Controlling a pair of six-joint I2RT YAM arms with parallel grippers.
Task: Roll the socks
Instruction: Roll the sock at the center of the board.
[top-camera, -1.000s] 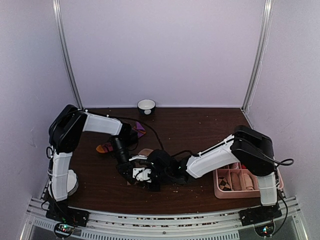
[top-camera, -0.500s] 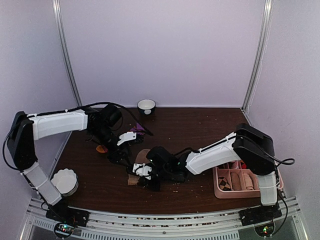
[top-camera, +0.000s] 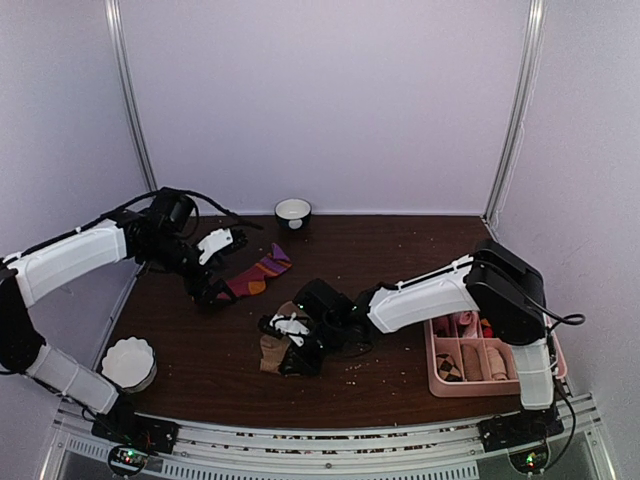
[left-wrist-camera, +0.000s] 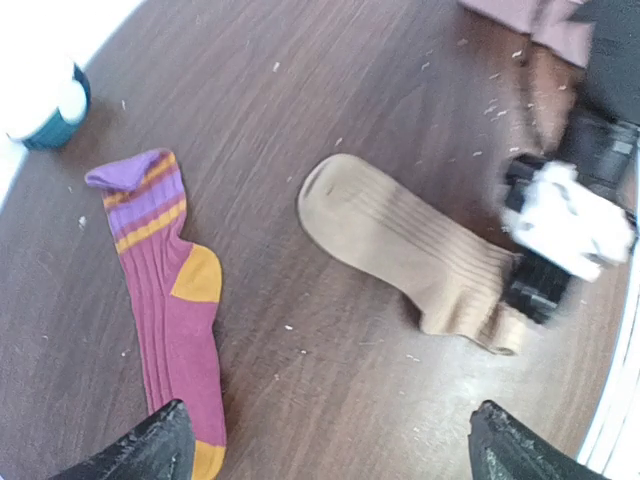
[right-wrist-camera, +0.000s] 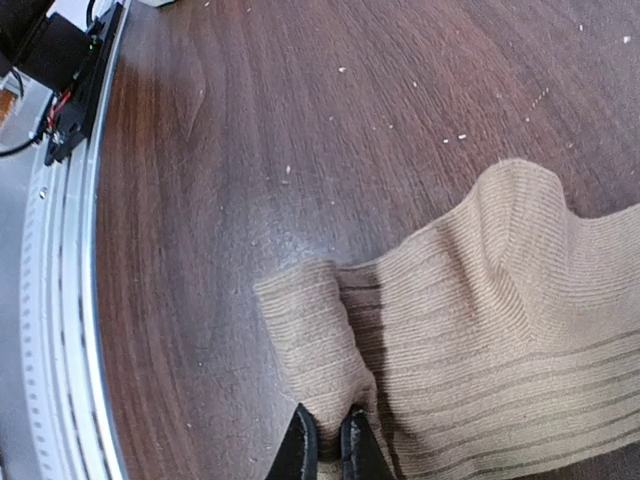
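Observation:
The tan sock (left-wrist-camera: 410, 245) lies flat on the dark wooden table (top-camera: 400, 260), ribbed, its cuff end folded over. My right gripper (right-wrist-camera: 328, 440) is shut on that folded edge of the tan sock (right-wrist-camera: 480, 300), low over the table near the front middle (top-camera: 285, 345). The dark red sock (left-wrist-camera: 165, 310) with purple-striped cuff and orange heel lies stretched out to the left (top-camera: 258, 272). My left gripper (left-wrist-camera: 330, 450) hangs wide open above the table, holding nothing, just left of the red sock (top-camera: 222, 270).
A pink divided tray (top-camera: 437, 372) with small rolled socks stands at the front right. A dark bowl (top-camera: 293, 212) sits at the back wall, a white ribbed bowl (top-camera: 128, 362) at the front left. Crumbs dot the wood; a metal rail (right-wrist-camera: 60, 300) borders the near edge.
My left arm has swung back and to the left, away from the tan sock, and its jaws have opened wide. The red sock now shows fully. The right gripper has closed on the tan sock.

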